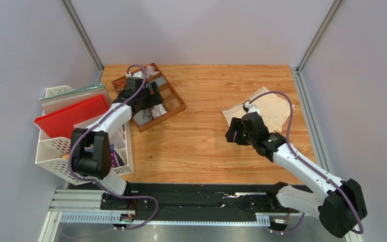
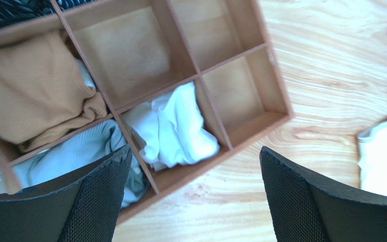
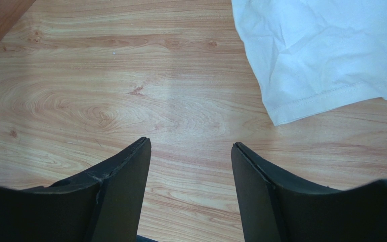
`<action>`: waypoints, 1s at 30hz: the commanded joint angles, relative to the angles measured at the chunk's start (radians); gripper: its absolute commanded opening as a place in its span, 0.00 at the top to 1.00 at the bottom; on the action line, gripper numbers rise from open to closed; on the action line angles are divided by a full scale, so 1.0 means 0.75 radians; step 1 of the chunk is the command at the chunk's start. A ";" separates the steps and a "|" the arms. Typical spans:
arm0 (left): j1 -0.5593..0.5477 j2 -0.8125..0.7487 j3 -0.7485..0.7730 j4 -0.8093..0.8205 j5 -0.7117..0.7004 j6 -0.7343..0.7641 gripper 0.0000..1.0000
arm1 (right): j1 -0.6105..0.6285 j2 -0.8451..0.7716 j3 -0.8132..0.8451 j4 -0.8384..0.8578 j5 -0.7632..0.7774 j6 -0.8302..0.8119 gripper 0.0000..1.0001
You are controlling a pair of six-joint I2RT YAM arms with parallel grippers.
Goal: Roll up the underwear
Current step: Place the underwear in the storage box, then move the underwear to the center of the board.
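Underwear sits in two places: the white pair (image 2: pixel 173 128) lies bunched in a tray (image 2: pixel 277 85) compartment beneath the spread left gripper (image 2: pixel 195 154). The cream pair (image 3: pixel 321 50) lies flat on the table (image 1: pixel 205 136) beside the spread right gripper (image 3: pixel 190 146). With nothing holding it, the loose white bundle could well spring open.

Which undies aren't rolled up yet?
The cream-beige underwear, lying spread flat on the right side of the table. The white underwear is already bundled inside a compartment of the wooden tray.

White underwear (image 2: pixel 175 128) sits rolled in a near compartment of the wooden tray (image 2: pixel 276 83), far left. Cream underwear (image 1: pixel 268 108) lies flat, far right.
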 commanded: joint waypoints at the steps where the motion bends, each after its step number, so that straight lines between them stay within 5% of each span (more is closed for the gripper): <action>1: -0.026 -0.164 0.034 -0.075 -0.008 0.057 0.01 | -0.021 -0.025 0.054 -0.026 0.035 -0.054 0.36; 6: -0.193 -0.336 0.089 -0.232 -0.098 0.111 0.01 | -0.070 0.118 0.154 -0.079 0.086 -0.095 0.37; 11: -0.300 -0.522 0.102 -0.355 0.029 0.098 0.01 | -0.093 0.309 0.301 -0.087 0.140 -0.170 0.40; 19: -0.298 -0.733 0.124 -0.599 0.068 0.309 0.01 | -0.093 0.636 0.494 -0.097 0.217 -0.248 0.51; 30: -0.212 -0.714 -0.007 -0.523 0.283 0.280 0.01 | -0.093 0.963 0.611 -0.069 0.342 -0.273 0.59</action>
